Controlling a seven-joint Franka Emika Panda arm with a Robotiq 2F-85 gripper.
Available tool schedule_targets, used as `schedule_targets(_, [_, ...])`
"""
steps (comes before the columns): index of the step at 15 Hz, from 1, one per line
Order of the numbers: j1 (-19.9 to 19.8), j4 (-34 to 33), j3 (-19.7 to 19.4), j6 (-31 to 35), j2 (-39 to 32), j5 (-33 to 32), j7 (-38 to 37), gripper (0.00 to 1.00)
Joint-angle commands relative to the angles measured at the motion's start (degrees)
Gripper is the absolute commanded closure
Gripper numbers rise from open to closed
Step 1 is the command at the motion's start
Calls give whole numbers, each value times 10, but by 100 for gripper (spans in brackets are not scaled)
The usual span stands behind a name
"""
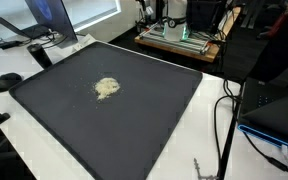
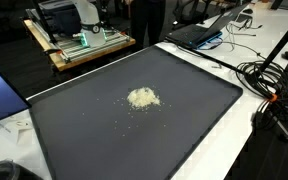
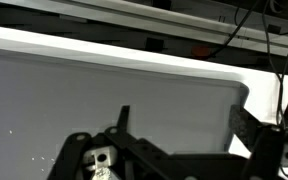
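Covering most of the white table [image 1: 6,66] is a big dark mat [image 1: 149,125] — laptop [image 1: 46,18] off its 1 o'clock corner, cables [image 1: 224,110] along the 3 o'clock side. Wrist view: gripper [image 3: 180,112] comes in from 6 o'clock over the mat, with the table's edge running across at 12 o'clock. Jaws spread wide, nothing between them. Small pile of pale crumbs [image 1: 107,88] lies near the mat's centre in both exterior views — a touch toward 12 o'clock.

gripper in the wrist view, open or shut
Open: the gripper has its two fingers standing far apart, with only the grey mat showing between them.
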State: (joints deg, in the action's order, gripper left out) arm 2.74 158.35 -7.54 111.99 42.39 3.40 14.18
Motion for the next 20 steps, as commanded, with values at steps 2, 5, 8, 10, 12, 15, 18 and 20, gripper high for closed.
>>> schedule_targets(2, [-6, -72, 25, 31, -53, -6, -30, 0])
schedule_targets(5, [-10, -122, 59, 56, -109, -29, -67, 0])
schedule_targets(8, [-15, -169, 98, 67, -178, -59, -119, 0])
schedule_targets(10, [-20, -201, 121, 69, -228, -91, -162, 0])
schedule_targets(12, [-24, -233, 139, 66, -276, -130, -208, 0])
schedule_targets(15, [-22, -286, 149, 59, -347, -172, -274, 0])
schedule_targets(18, [-12, -340, 146, 51, -417, -197, -328, 0])
schedule_targets(20, [-5, -373, 140, 53, -457, -206, -359, 0])
